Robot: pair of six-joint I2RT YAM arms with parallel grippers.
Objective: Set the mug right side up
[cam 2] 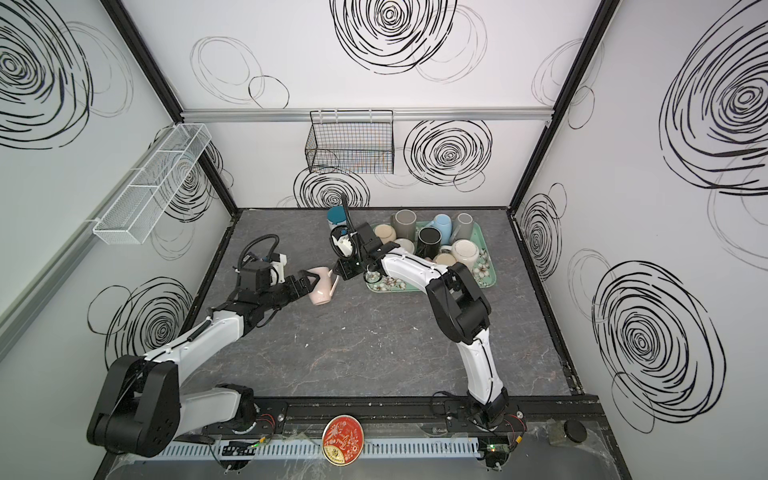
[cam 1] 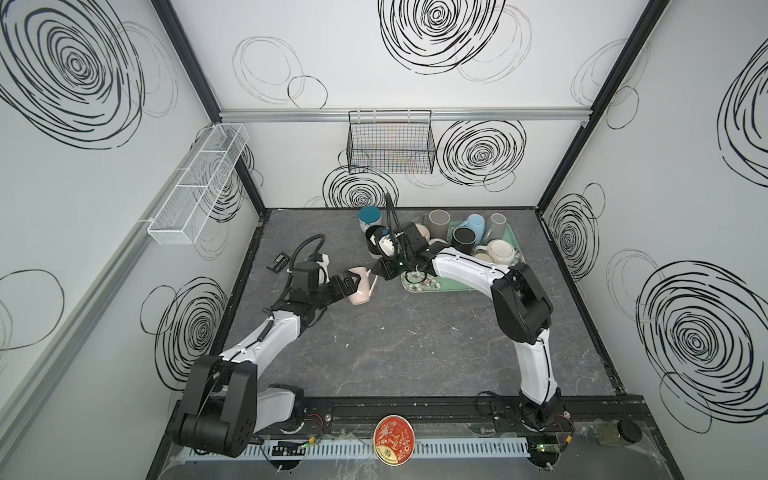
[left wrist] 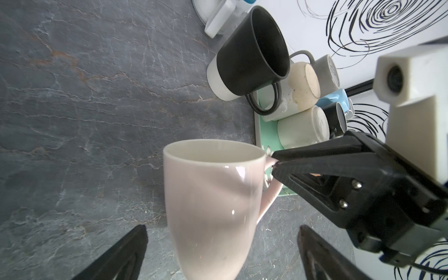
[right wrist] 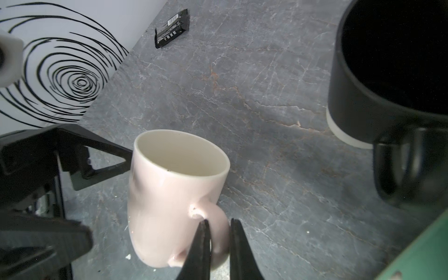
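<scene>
In both top views a pale pink mug [cam 1: 360, 287] [cam 2: 320, 286] hangs tilted between the two arms, left of the tray, its mouth turned toward the back wall. My right gripper [cam 1: 376, 276] [right wrist: 219, 221] is shut on the mug's handle [right wrist: 218, 232]; its black tip [left wrist: 274, 164] meets the handle beside the rim. My left gripper [cam 1: 351, 284] [left wrist: 221, 229] stands open, one finger on each side of the mug's body [left wrist: 208, 194] with a gap on both sides. The right wrist view looks into the cream inside of the mug [right wrist: 174, 194], with the left gripper [right wrist: 104, 194] beyond it.
A green flowered tray [cam 1: 440, 289] [left wrist: 266, 131] at the back right holds several mugs. A black mug with a white base [left wrist: 247, 60] [right wrist: 378, 97] stands just left of it, a teal one [cam 1: 370, 218] behind. A black packet [cam 1: 279, 262] [right wrist: 172, 29] lies at the left.
</scene>
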